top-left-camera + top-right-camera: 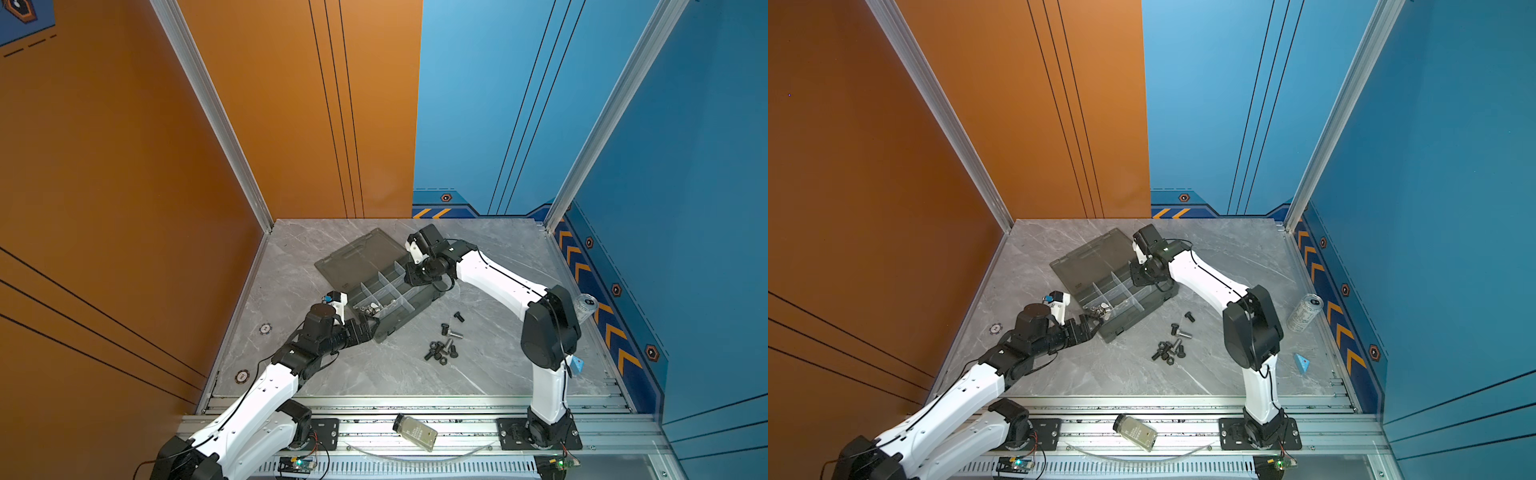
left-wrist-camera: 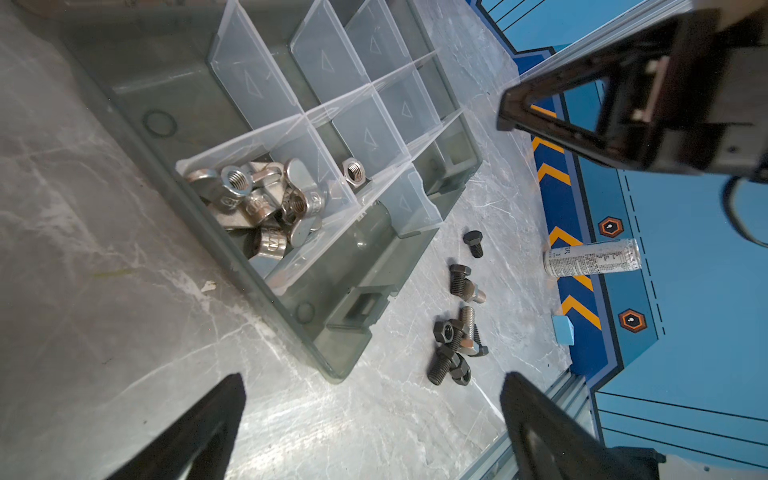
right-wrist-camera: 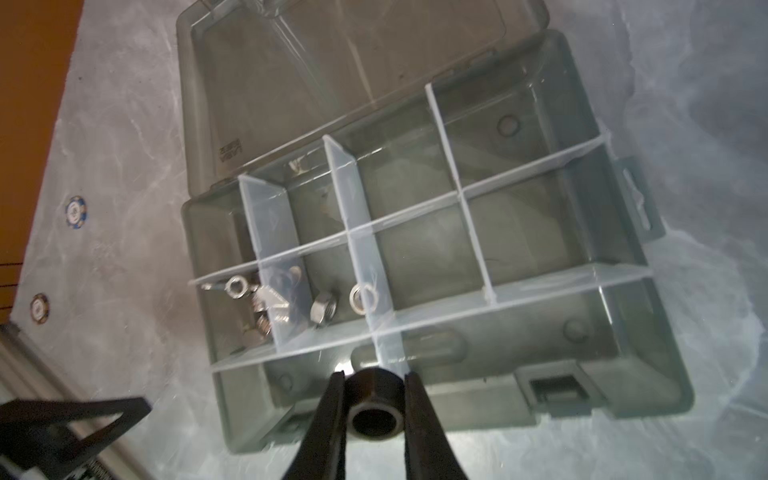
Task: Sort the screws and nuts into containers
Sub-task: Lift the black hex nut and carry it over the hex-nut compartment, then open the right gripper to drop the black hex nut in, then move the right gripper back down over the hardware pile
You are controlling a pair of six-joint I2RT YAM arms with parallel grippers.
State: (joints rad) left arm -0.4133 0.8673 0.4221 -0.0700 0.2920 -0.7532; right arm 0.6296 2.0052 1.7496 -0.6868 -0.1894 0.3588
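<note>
Between the closed fingertips of the right gripper [image 3: 375,376] sat a round black ring [image 3: 376,411], pinched on two sides and hanging over the organiser box [image 3: 623,374] near its front wall. In both top views that gripper [image 1: 415,276] stood at the box's far right end.

Pale dividers [image 3: 345,187] split the box into cells. One cell at the left end held the silver nuts [image 2: 257,199], a heap of wing and hex pieces, and the next cell along held a single hex nut [image 2: 355,171]. The lid [image 1: 361,257] lay open and flat on the table behind the box.

The screws [image 1: 442,353] lay loose on the grey marble table [image 1: 374,374] in front of the box's right half. Most were black and a few silver, bunched in one cluster with a few more between it and the box.

The left gripper [image 2: 372,377] had its jaws spread wide with nothing between them. It [image 1: 1090,322] was at the box's near left corner, just beside the cell of silver nuts; whether it touched the box could not be told.

Further out, a silver can [image 1: 1305,312] stood upright by the right edge, with a small blue wedge [image 1: 1301,362] near it. A clear bottle [image 1: 415,432] lay on its side on the front metal rail. Two round chips [image 1: 264,329] sat along the left edge.
</note>
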